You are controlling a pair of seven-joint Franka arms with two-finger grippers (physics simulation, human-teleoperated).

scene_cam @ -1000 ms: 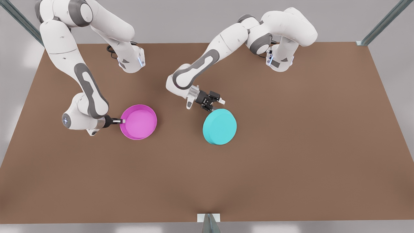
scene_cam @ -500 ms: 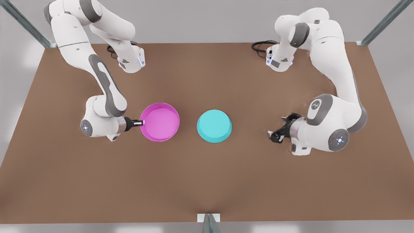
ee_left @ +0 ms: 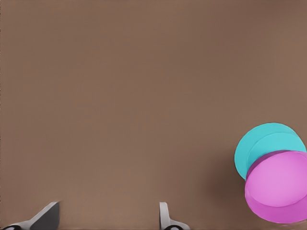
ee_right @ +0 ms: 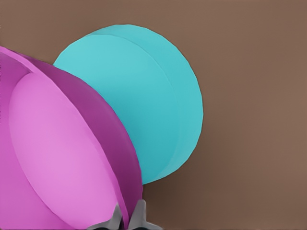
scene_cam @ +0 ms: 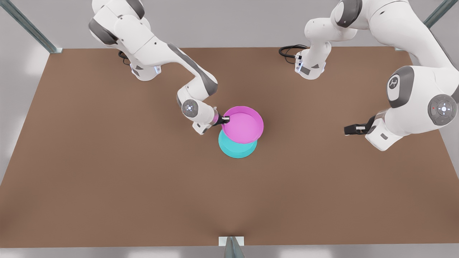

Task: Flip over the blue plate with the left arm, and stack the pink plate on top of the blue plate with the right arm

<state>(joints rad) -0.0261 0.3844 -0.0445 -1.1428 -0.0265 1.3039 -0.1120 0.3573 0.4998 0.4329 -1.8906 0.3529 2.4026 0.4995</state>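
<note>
Step in hand: stacking. Right claw (scene_cam: 225, 118) clenched on rim of pink plate (scene_cam: 243, 124), carried just above inverted blue plate (scene_cam: 236, 148) on tabletop (scene_cam: 107, 161), offset. Left claw (scene_cam: 349, 129) released, waiting well apart. Next: centre, lower, release.

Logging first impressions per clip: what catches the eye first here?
The pink plate hangs mid-table over the upside-down blue plate, overlapping its far part, not yet set down. The right claw pinches its rim from the front view's left. The left claw waits open, off toward the front view's right.
</note>
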